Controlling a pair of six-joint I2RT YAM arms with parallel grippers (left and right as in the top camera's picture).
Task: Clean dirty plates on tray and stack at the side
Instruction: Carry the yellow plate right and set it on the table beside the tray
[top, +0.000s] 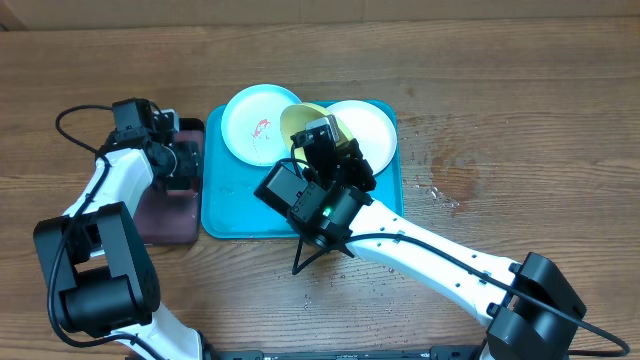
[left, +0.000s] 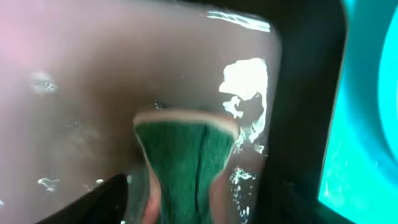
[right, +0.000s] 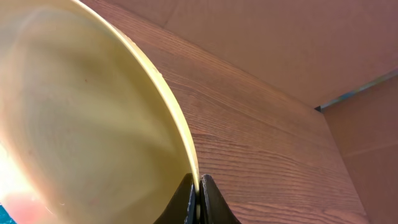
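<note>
The teal tray (top: 225, 215) holds a light blue plate (top: 258, 123) with a red smear at the back left and a white plate (top: 368, 128) at the back right. My right gripper (right: 198, 200) is shut on the rim of the yellow-green plate (right: 81, 124), which is tilted up on edge above the tray's middle; it also shows in the overhead view (top: 300, 118). My left gripper (left: 186, 211) is closing on a green sponge (left: 186, 162) in the small black-rimmed tray (left: 93, 74), which has water in it.
The small black-rimmed tray (top: 175, 215) with pinkish inside sits against the teal tray's left edge. Water drops (top: 440, 192) lie on the wood tabletop right of the teal tray. A cardboard wall (right: 280, 43) stands behind the table.
</note>
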